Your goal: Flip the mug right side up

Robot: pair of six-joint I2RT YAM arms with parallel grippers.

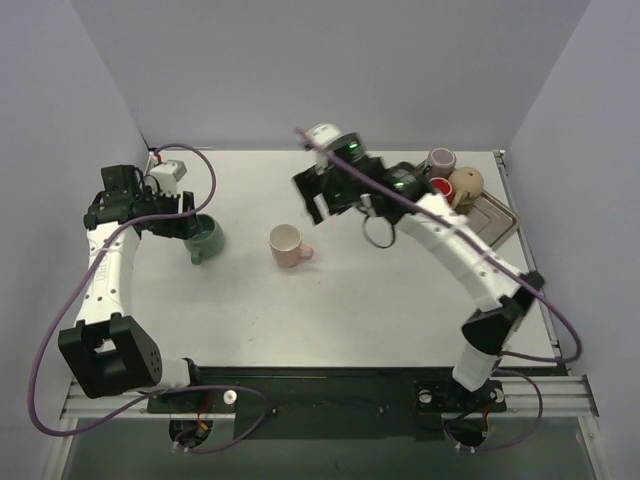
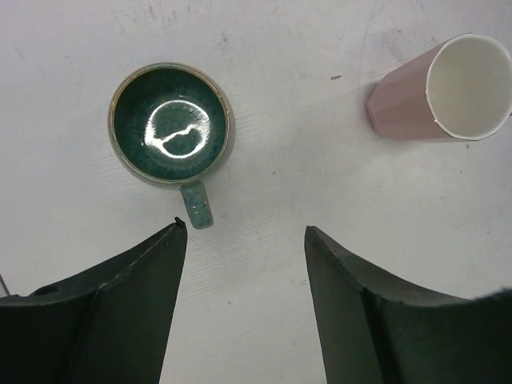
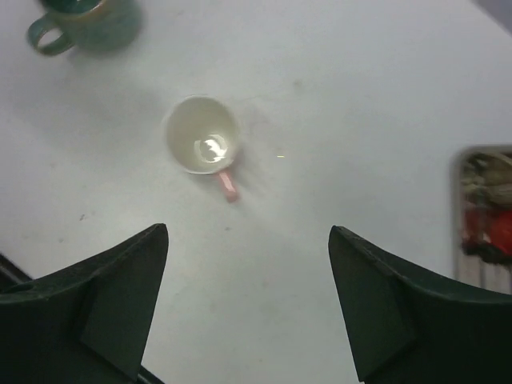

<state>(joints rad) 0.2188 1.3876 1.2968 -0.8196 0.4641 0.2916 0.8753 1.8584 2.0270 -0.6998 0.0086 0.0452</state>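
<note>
A pink mug (image 1: pixel 287 245) with a white inside stands mouth up near the table's middle, its handle pointing right. In the right wrist view the pink mug (image 3: pixel 202 134) lies well ahead of my right gripper (image 3: pixel 248 232), which is open and holds nothing. From above, the right gripper (image 1: pixel 318 197) hovers just right of and behind it. A green mug (image 1: pixel 205 238) also stands mouth up at the left. My left gripper (image 2: pixel 244 232) is open and empty, with the green mug (image 2: pixel 170 124) ahead, its handle near the left finger. The pink mug (image 2: pixel 448 88) shows at the upper right there.
At the back right a metal tray (image 1: pixel 497 224) holds a purple cup (image 1: pixel 441 160), a red cup (image 1: pixel 441 188) and a tan round object (image 1: pixel 466 183). The tray (image 3: pixel 484 216) edges into the right wrist view. A white box (image 1: pixel 168 170) sits on the left gripper.
</note>
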